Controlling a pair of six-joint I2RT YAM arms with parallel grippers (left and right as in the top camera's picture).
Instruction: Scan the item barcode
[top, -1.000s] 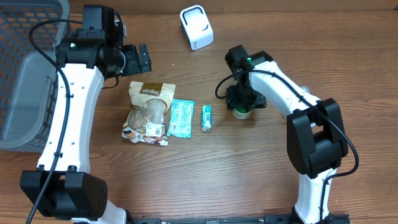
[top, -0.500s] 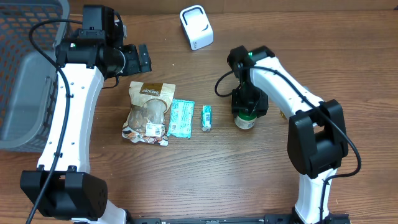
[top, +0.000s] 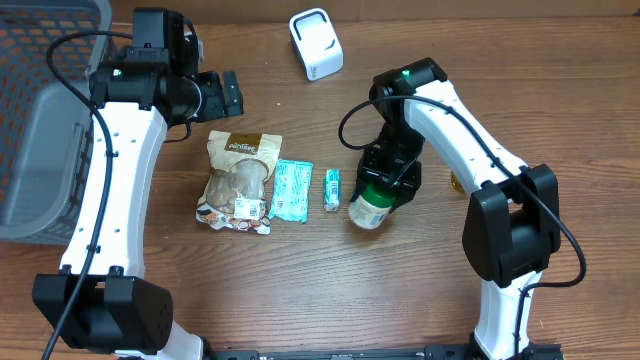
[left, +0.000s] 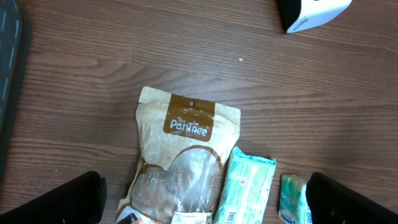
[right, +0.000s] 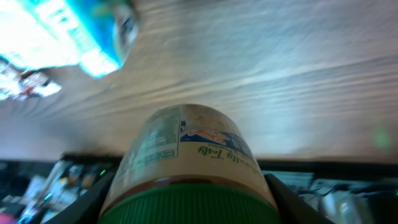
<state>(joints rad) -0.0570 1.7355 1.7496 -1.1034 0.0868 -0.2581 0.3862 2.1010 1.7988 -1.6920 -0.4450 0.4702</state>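
Overhead: a green-lidded jar is being grasped at its lid end by the right jaws, which are being clenched around it. The jar is being held tilted, its base sticking out beyond the jaw tips, just beside a small blue-green sachet. The white scanner is being seen well apart from these jaws, back past them toward the far edge of the desk. The left jaws are being held released and empty, with a brown snack pouch and a green packet lying near them and a grey basket off to their side

Left wrist: the two fingers are being held spread wide with nothing between them. The pouch is being framed ahead of the gap, and a corner of the scanner is being caught well beyond it

Right wrist: the space between the jaws is being filled by the jar, its green lid nearest the camera and its label turned into view. Print is being shown there, but no barcode can be made out

The pick-up is being judged done, and the carry to the scanner is the step in hand. Next, the jar is to be brought across to the scanner and turned until its barcode is facing the scanner, with the grip held firm on the tilted jar
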